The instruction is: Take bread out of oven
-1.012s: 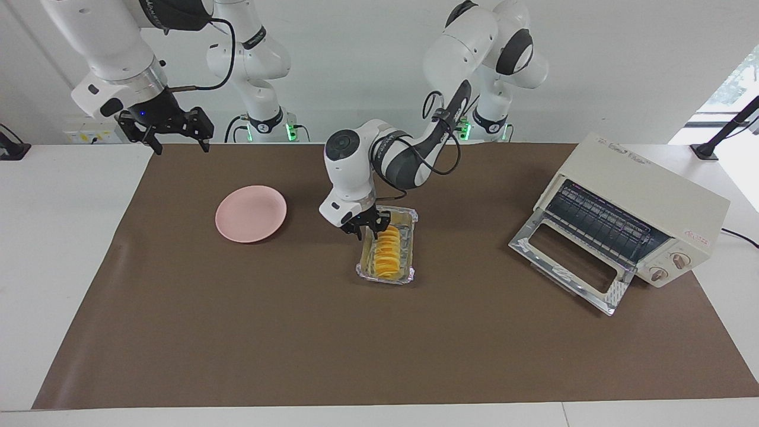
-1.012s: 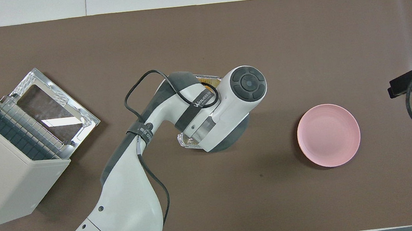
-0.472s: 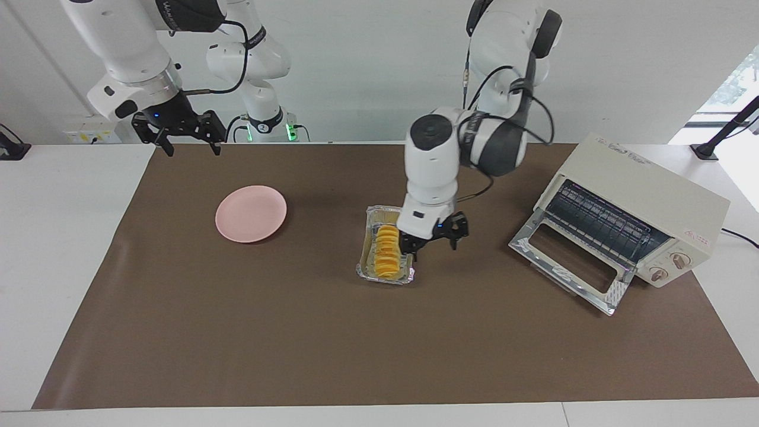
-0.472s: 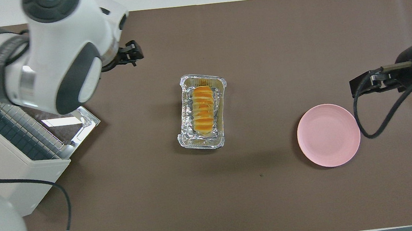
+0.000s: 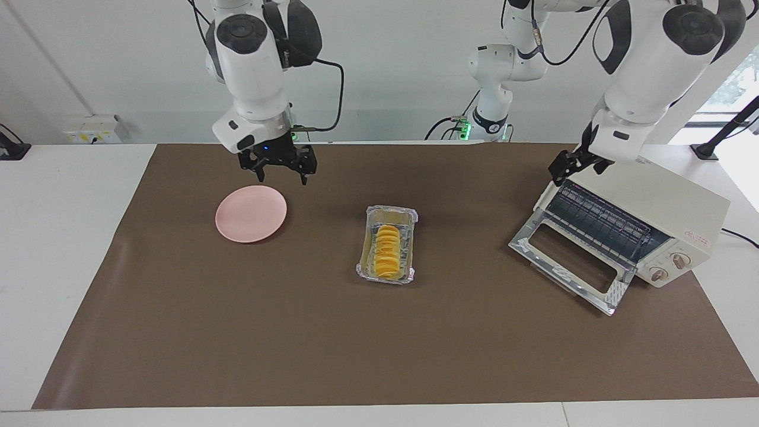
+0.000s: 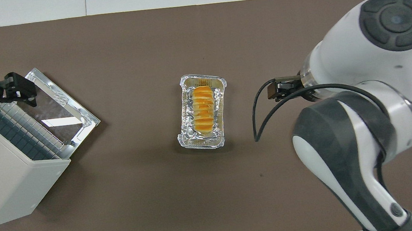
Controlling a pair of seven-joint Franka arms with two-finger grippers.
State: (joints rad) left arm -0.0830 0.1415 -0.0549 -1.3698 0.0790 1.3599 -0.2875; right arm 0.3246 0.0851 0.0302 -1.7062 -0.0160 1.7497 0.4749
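The bread (image 5: 386, 252) lies in a silver foil tray (image 5: 372, 271) on the brown mat in the middle of the table; it also shows in the overhead view (image 6: 203, 108). The cream-white oven (image 5: 646, 198) stands at the left arm's end with its glass door (image 5: 569, 261) dropped open and its wire rack bare. My left gripper (image 5: 574, 167) is open and empty, up in the air over the oven's top front edge. My right gripper (image 5: 278, 171) is open and empty, raised over the mat beside the pink plate (image 5: 251, 213).
In the overhead view my right arm (image 6: 363, 114) covers the pink plate. The oven (image 6: 2, 179) and its open door (image 6: 58, 108) fill the left arm's end. The brown mat (image 5: 296, 332) is bare on the side of the tray away from the robots.
My left gripper has left the foil tray and swung up to the oven's top front edge. My right gripper has moved in from the table's end to beside the pink plate.
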